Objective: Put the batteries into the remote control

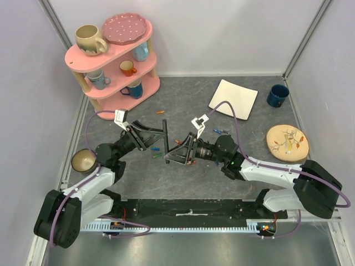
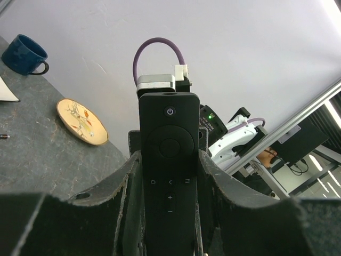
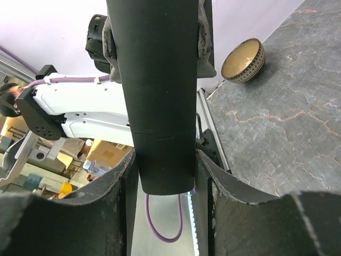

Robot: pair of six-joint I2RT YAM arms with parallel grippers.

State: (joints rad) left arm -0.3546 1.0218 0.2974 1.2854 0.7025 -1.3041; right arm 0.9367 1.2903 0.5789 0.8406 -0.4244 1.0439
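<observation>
The black remote control [image 1: 165, 138] is held off the table between both arms at the centre. My left gripper [image 1: 160, 136] is shut on it; the left wrist view shows its button face [image 2: 169, 154] clamped between my fingers [image 2: 114, 192]. My right gripper [image 1: 170, 152] is shut on the other end; the right wrist view shows the plain back [image 3: 160, 106] with a cover seam, between my fingers [image 3: 120, 202]. Several small coloured batteries lie loose on the table: an orange one [image 1: 161, 112], a green one [image 1: 158, 156], and blue and orange ones [image 1: 221, 132].
A pink shelf [image 1: 113, 58] with mugs and a pink plate stands at the back left. A bowl [image 1: 83, 160] sits at the left, also in the right wrist view [image 3: 244, 60]. A white square plate [image 1: 233, 98], blue mug [image 1: 277, 95] and painted plate [image 1: 285, 142] are on the right.
</observation>
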